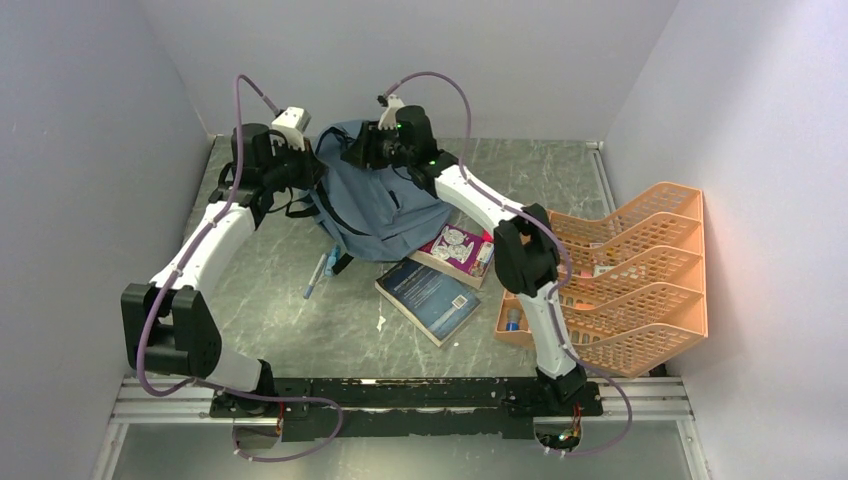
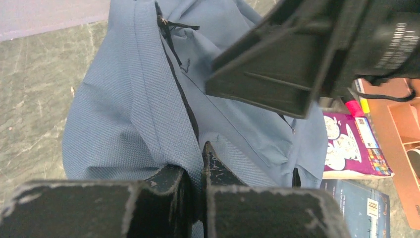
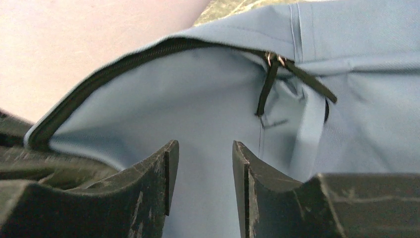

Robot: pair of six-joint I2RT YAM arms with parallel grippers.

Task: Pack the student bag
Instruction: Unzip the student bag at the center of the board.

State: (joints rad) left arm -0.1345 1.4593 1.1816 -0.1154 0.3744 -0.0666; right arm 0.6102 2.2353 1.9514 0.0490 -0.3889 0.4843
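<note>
Lying nearest the arm bases, a dark blue book (image 1: pixel 430 298) rests on the bench (image 1: pixel 280 310) at 6 o'clock of the student bag (image 1: pixel 375 200). A purple book (image 1: pixel 455 247) lies beyond it, just beside the bag's lower corner, and a blue pen (image 1: pixel 318 272) lies by the black straps at 7 o'clock. The orange tray (image 1: pixel 640 280) stands well apart at 3 o'clock. None of these looks packed yet.

Farther back, the bag slumps mid-bench, toward the far wall. The left jaws are pinched tight on a fold of its fabric beside the zip, at the bag's 9 o'clock edge. The right jaws stand narrowly parted at 12 o'clock, over the fabric and just short of the zip pull (image 3: pixel 267 87), gripping nothing that I can see.

The likely trouble is the pull itself. It is thin and dangles loose, so the right jaws may close on cloth instead and drag the whole bag. With only a thin fold held, the left grip could slip once the zip is tugged, letting the bag tip onto the books. The two arms also sit close together there and may foul each other.
</note>
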